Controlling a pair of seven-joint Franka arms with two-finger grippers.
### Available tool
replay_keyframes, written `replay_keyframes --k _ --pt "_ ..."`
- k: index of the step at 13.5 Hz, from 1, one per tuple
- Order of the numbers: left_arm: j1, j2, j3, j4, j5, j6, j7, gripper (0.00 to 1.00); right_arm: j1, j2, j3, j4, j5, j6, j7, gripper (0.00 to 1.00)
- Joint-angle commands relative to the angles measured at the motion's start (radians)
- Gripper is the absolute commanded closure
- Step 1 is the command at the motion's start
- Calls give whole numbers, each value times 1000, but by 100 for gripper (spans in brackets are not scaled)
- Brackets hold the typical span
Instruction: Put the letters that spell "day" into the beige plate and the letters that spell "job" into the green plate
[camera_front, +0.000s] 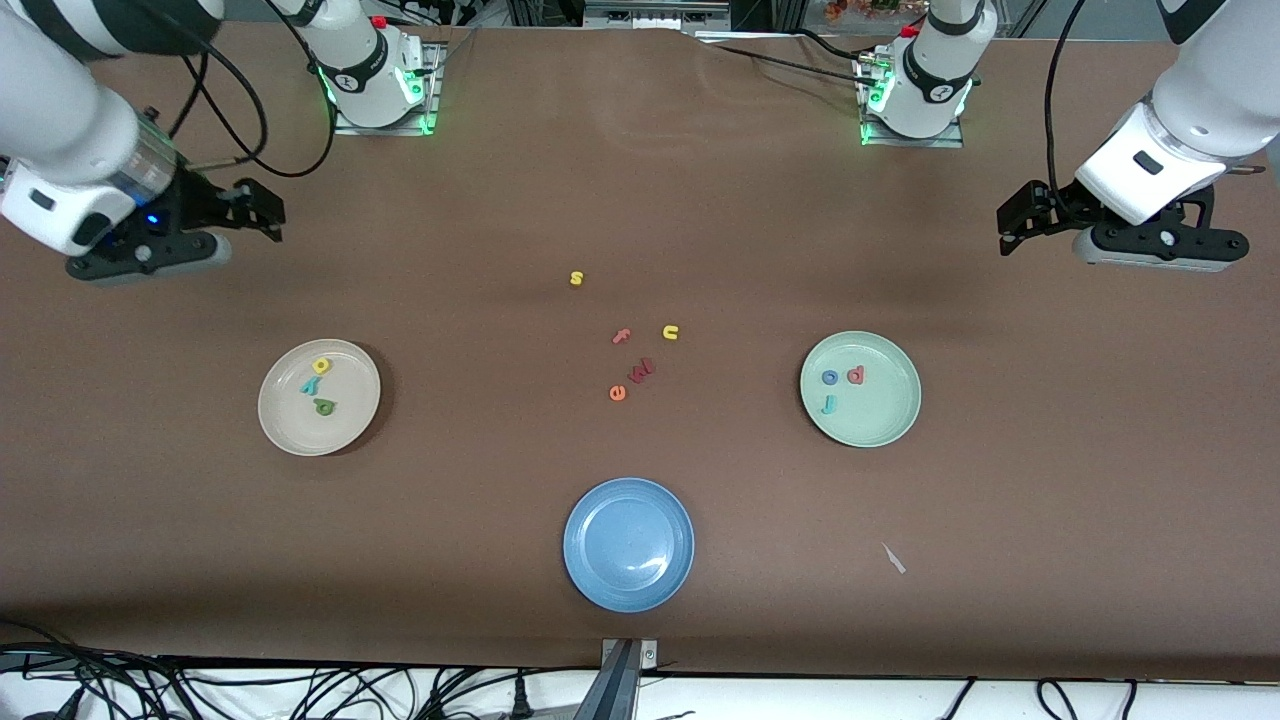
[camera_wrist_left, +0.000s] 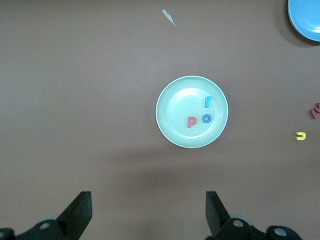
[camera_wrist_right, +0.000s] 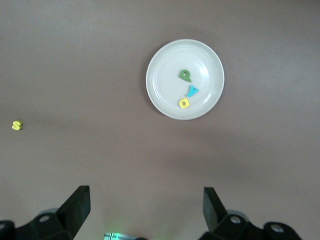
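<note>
The beige plate (camera_front: 345, 425) lies toward the right arm's end and holds a yellow letter (camera_front: 321, 366), a teal "y" (camera_front: 310, 385) and a green letter (camera_front: 324, 406). Toward the left arm's end, the green plate (camera_front: 885, 415) holds a blue "o" (camera_front: 830, 377), a salmon letter (camera_front: 855, 375) and a light-blue "r" (camera_front: 829, 403). My right gripper (camera_front: 262, 208) hangs open and empty over bare table, as the right wrist view confirms (camera_wrist_right: 146, 200). My left gripper (camera_front: 1012, 222) is also open and empty over bare table (camera_wrist_left: 148, 205).
A blue plate (camera_front: 628, 492) sits nearest the front camera, mid-table. Loose letters lie between the plates: yellow "s" (camera_front: 576, 278), pink "f" (camera_front: 621, 336), yellow "u" (camera_front: 670, 332), a dark red one (camera_front: 641, 371), orange "e" (camera_front: 617, 393). A white scrap (camera_front: 894, 559) lies near the front.
</note>
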Motion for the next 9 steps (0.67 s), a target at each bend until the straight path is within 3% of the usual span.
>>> replay_keyframes --k 1,4,9 --pt "4 5 -3 21 -28 -22 23 0 -36 -31 8 26 21 -52 6 0" --pt "3 5 -5 21 -28 -22 23 0 -51 -51 -51 26 102 -51 12 0" --pt "3 5 -5 22 -28 -22 23 0 -45 -53 -65 26 76 -39 21 0"
